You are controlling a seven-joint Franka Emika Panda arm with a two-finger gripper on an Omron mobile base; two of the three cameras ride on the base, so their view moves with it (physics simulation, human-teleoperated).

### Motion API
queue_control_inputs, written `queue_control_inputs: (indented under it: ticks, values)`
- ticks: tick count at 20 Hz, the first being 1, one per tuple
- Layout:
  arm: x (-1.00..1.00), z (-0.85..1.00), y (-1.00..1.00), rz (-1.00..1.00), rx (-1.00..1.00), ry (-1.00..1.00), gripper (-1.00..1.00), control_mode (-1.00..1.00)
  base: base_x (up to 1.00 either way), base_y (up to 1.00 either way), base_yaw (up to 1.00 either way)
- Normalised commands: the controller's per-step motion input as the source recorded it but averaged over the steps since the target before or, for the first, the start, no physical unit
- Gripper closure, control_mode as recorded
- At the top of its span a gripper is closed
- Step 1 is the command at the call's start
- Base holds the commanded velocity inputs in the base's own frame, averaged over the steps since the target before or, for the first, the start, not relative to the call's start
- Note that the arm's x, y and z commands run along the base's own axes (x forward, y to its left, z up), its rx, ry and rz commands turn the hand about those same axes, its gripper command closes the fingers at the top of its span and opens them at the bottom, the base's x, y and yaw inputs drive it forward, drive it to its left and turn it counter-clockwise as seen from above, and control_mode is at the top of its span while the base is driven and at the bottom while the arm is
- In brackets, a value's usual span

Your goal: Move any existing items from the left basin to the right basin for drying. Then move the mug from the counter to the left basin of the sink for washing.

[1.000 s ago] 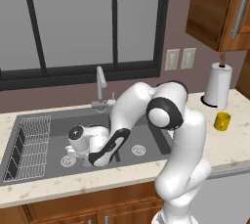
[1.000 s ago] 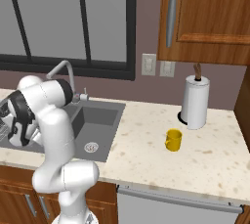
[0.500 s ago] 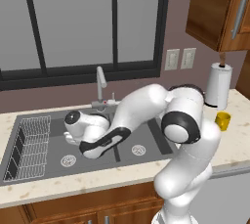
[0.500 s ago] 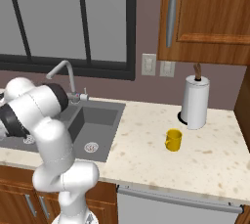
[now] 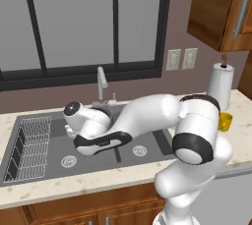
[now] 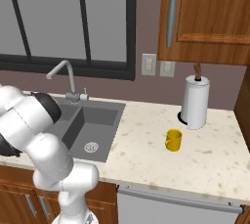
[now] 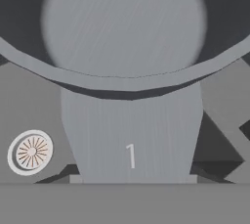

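In the left base view we see the arm reaching low and leftward across the sink [image 5: 54, 167], its hand over the wider left basin [image 5: 59, 143], between the white wire rack [image 5: 32, 145] and the divider. The hand's own body hides the gripper here, so we cannot tell from this side how the jaws stand. The basin's round drain [image 5: 68, 161] lies on the floor just in front of the hand, and the right basin [image 5: 147, 145] shows its own drain past the divider. The faucet [image 5: 101, 82] rises at the back edge. The yellow mug [image 5: 225, 121] stands on the counter [image 5: 98, 182] at far right, partly behind the arm's elbow, near the paper towel roll [image 5: 220, 85].

From the right base view we find the mug [image 6: 173, 140] upright on the counter [image 6: 195, 159], well apart from the sink and just in front of the towel roll [image 6: 195, 101]. The right basin [image 6: 93, 127] holds only its drain. The faucet [image 6: 63, 77] curves over the back rim.

Through the hand view we look at the grey cup [image 7: 129, 76] very close, its open mouth toward the lens and its handle bearing a "1". It hides the fingertips, so we cannot tell whether they clamp it. A drain [image 7: 30, 152] sits on the basin floor to one side.
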Motion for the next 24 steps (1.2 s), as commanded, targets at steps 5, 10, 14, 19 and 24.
queue_control_inputs:
  ticks: [5, 10, 14, 19, 24]
  values:
    - [-0.38, 0.21, -0.28, -0.04, 0.0, -0.03, 1.0, -1.0, 0.0, 0.0, 0.0]
    - [-0.28, 0.27, -0.36, -0.05, 0.0, -0.02, 1.0, -1.0, 0.0, 0.0, 0.0]
    - [-0.14, 0.22, -0.52, -0.04, 0.02, 0.0, 1.0, -1.0, 0.0, 0.0, 0.0]
    - [-0.08, 0.07, -0.54, -0.04, 0.04, 0.0, 1.0, -1.0, 0.0, 0.0, 0.0]
    - [-0.01, 0.02, -0.55, -0.02, 0.04, 0.0, 1.0, -1.0, 0.0, 0.0, 0.0]
